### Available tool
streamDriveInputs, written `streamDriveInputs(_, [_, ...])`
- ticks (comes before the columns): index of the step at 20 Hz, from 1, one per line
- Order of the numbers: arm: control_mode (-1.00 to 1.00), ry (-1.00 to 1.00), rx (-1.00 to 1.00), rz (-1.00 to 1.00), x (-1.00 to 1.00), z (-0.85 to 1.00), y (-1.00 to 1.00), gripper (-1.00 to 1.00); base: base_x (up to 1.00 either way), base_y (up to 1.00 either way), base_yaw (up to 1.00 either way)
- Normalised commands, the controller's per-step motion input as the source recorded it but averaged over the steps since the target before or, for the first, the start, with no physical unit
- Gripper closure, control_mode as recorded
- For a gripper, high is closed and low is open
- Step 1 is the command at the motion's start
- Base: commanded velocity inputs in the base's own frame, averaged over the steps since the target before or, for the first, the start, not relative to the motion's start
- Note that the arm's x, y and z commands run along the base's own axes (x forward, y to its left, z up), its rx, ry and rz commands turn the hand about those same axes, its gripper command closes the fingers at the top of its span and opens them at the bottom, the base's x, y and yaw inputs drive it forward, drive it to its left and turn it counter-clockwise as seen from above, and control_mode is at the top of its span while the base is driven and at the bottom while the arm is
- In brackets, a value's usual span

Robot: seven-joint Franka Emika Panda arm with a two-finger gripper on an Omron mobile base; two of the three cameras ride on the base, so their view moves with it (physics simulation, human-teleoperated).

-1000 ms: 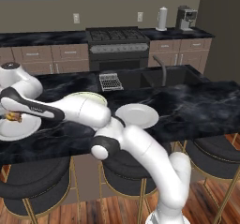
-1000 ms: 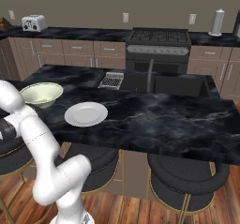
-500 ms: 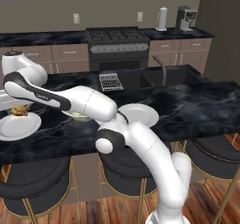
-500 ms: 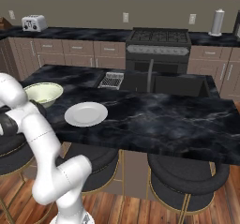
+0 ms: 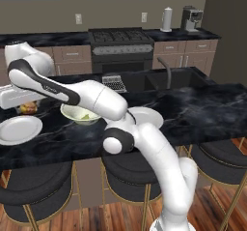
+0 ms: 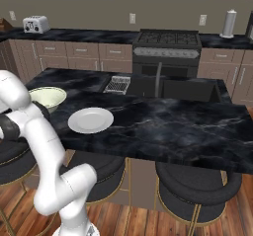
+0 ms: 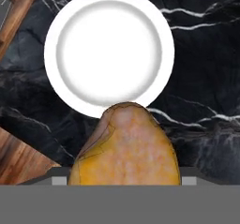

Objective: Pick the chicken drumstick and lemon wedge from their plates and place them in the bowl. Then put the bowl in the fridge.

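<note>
The dark marble tabletop (image 5: 207, 104) runs across the middle of the left base view, and the white arm (image 5: 91, 97) reaches over it to the far left edge of the frame. A second ago the arm was bent low with its hand down on the left-hand plate; now it is raised and that plate is bare, so the pick has come off and the carry to the bowl is the step in hand, by my reading. There are two plates: the left plate (image 5: 19, 128) sits at the lower left of the frame, and the other plate (image 5: 147, 116) lies just right of centre, also bare. There is one bowl (image 5: 77, 120), between the two plates. The end effector (image 5: 24, 104) is closed around the one chicken drumstick (image 7: 124, 148), which hangs above the tabletop at the frame's left edge, just beyond the left plate; in the hand view it fills the bottom centre and hides the finger tips, with the bare plate at the top. One small yellow-green bit shows inside the bowl, most likely the lemon wedge (image 5: 88, 115), though it is too small to be sure. If so, the drumstick is the last item to drop in before the bowl goes to the fridge.
</note>
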Motion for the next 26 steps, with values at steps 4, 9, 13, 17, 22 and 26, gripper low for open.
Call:
streamDriveInputs(4, [-1.0,0.0,-0.04,-0.01,-0.28,0.02,-0.54,1.0,0.0,0.0,0.0])
streamDriveInputs(9, [-1.0,0.0,-0.05,-0.11,-0.25,-0.01,-0.62,1.0,0.0,0.0,0.0])
streamDriveInputs(13, [-1.0,-0.01,-0.01,-0.12,-0.2,-0.08,-0.69,1.0,0.0,0.0,0.0])
streamDriveInputs(17, [-1.0,-0.06,0.0,-0.03,-0.17,-0.12,-0.73,1.0,0.0,0.0,0.0])
streamDriveInputs(22, [-1.0,-0.17,0.0,0.0,-0.17,-0.2,-0.71,1.0,0.0,0.0,0.0])
streamDriveInputs(26, [-1.0,-0.28,0.03,0.0,-0.17,-0.25,-0.71,1.0,0.0,0.0,0.0])
